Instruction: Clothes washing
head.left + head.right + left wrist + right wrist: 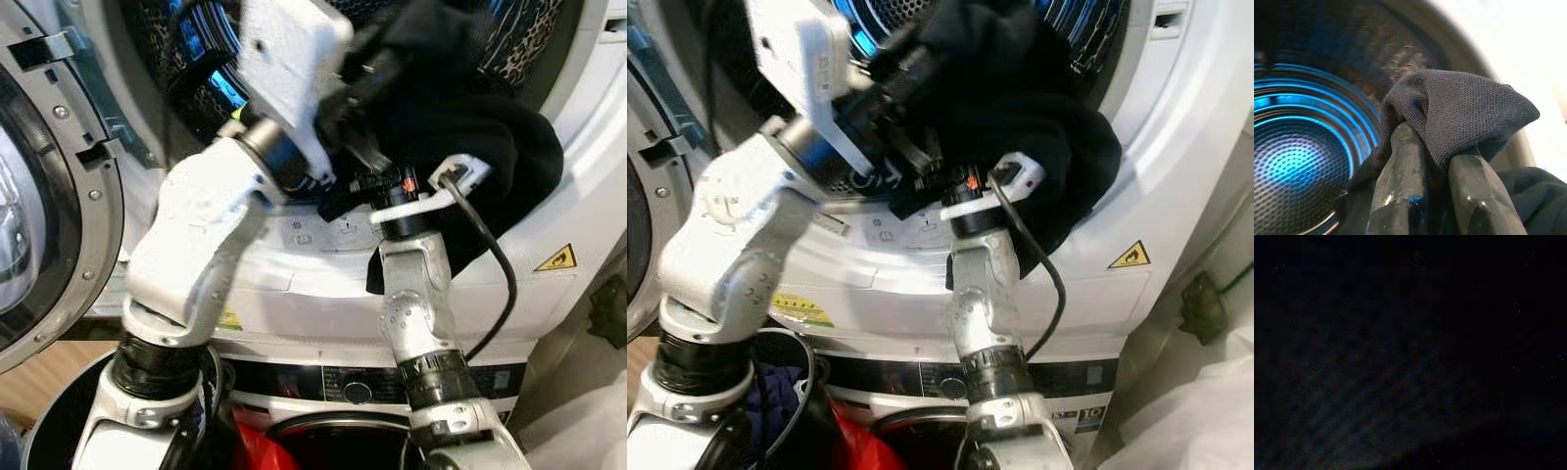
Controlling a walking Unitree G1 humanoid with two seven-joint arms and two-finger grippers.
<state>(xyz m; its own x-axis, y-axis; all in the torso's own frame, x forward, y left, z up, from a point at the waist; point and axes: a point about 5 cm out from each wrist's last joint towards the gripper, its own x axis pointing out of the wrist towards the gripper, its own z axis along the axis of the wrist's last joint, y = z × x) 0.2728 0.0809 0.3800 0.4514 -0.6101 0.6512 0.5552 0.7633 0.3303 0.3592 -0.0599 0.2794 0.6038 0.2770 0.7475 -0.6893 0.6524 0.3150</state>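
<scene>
Left gripper [1437, 147] clamped on black garment [470, 147] at drum [1298, 161] mouth, upper centre; drum lies straight ahead. Right gripper buried in cloth, jaws untellable.

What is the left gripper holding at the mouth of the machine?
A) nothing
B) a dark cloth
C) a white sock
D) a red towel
B: in the left wrist view the two black fingers of the left gripper pinch a fold of dark cloth in front of the blue-lit drum.
</scene>
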